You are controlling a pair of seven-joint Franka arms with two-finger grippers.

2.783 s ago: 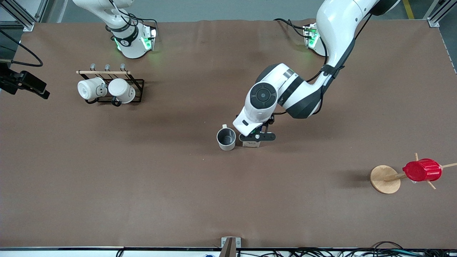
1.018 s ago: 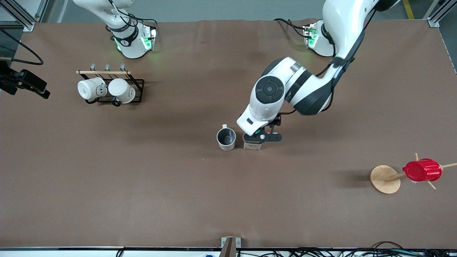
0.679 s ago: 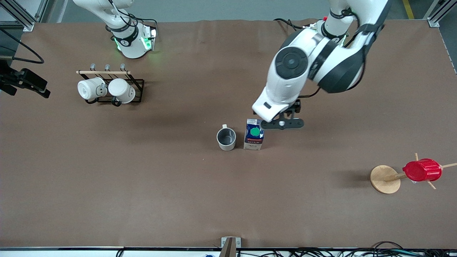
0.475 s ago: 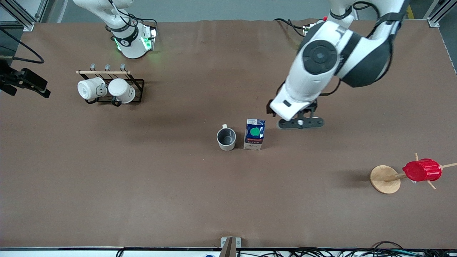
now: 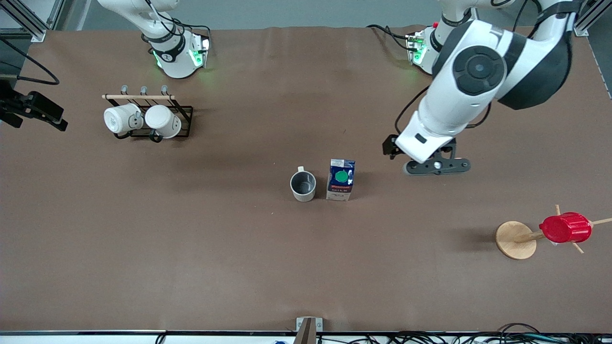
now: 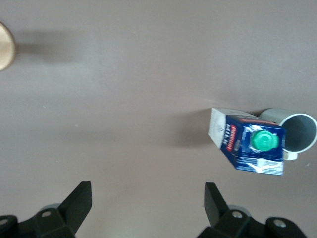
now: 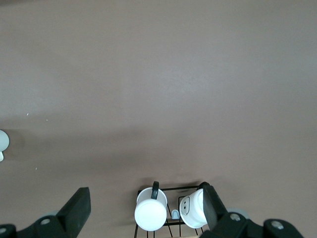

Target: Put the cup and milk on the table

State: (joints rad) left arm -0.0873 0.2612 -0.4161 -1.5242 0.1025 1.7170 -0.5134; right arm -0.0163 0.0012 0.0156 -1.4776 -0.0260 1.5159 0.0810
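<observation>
The cup (image 5: 302, 186), beige-white with a dark grey inside, stands upright on the brown table (image 5: 191, 248) near its middle. The milk (image 5: 341, 179), a dark blue carton with a green cap, stands upright right beside the cup, toward the left arm's end. Both show in the left wrist view, the milk (image 6: 255, 146) and the cup (image 6: 298, 133). My left gripper (image 5: 437, 166) is open and empty, up over bare table, apart from the milk toward the left arm's end; its open jaws (image 6: 147, 198) hold nothing. My right gripper (image 7: 144, 204) is open and empty, waiting high above the mug rack.
A black wire rack (image 5: 148, 114) with two white mugs (image 5: 123, 118) (image 5: 163, 121) stands near the right arm's base. A wooden stand (image 5: 515, 240) carrying a red ribbed cup (image 5: 565, 227) stands toward the left arm's end, nearer the front camera.
My left gripper let go of the milk, rose and swung away toward the left arm's end. The milk stays upright beside the cup. The right arm has not moved.
</observation>
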